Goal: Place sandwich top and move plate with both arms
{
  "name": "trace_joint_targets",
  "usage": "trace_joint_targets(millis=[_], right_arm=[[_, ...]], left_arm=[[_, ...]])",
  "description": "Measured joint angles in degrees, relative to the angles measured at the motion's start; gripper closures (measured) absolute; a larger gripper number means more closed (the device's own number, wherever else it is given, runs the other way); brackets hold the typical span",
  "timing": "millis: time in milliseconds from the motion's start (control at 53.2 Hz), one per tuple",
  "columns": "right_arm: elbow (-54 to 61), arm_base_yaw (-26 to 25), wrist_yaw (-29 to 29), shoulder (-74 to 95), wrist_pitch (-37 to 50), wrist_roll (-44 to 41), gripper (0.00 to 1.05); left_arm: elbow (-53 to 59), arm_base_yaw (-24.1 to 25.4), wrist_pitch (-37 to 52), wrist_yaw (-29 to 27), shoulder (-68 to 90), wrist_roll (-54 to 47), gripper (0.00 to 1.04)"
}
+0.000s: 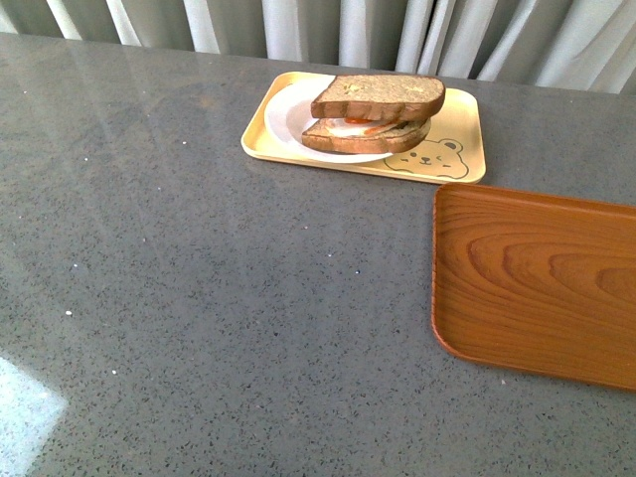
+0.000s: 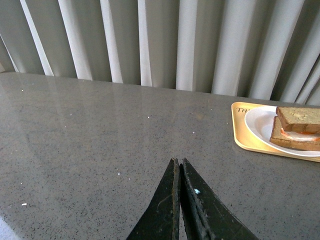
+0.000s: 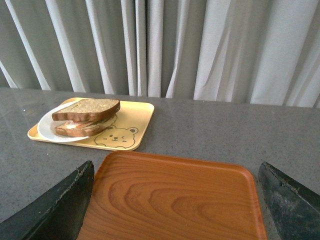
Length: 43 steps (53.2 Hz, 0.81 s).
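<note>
Sandwich top (image 1: 379,96) already on the stack, on plate (image 1: 288,117) in yellow bear tray (image 1: 452,149), far side of grey desk (image 1: 199,298).

Top slice lies flat, long axis running left-right in front view, sitting over egg slice (image 1: 364,137), shifted a bit right of it. Wooden tray (image 1: 537,283) near right, just apart from the yellow tray. Left fingers (image 2: 179,172) pressed together, holding nothing, well apart from the sandwich, which lies off to their right. Right fingers (image 3: 55,210) spread wide, wooden tray between them, sandwich beyond, ahead-left.
</note>
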State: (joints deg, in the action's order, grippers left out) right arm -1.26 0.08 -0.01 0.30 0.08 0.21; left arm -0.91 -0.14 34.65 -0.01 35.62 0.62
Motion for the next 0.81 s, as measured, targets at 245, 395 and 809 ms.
trace_joint_targets(millis=[245, 395, 809], right_arm=[[0.00, 0.00, 0.00, 0.00, 0.00, 0.00, 0.09], [0.00, 0.00, 0.02, 0.02, 0.00, 0.00, 0.09], [0.00, 0.00, 0.00, 0.02, 0.00, 0.00, 0.09]], left_arm=[[0.02, 0.00, -6.75, 0.00, -7.45, 0.00, 1.03], [0.02, 0.00, -10.54, 0.00, -11.34, 0.00, 1.03], [0.02, 0.00, -19.04, 0.00, -20.06, 0.00, 1.03]])
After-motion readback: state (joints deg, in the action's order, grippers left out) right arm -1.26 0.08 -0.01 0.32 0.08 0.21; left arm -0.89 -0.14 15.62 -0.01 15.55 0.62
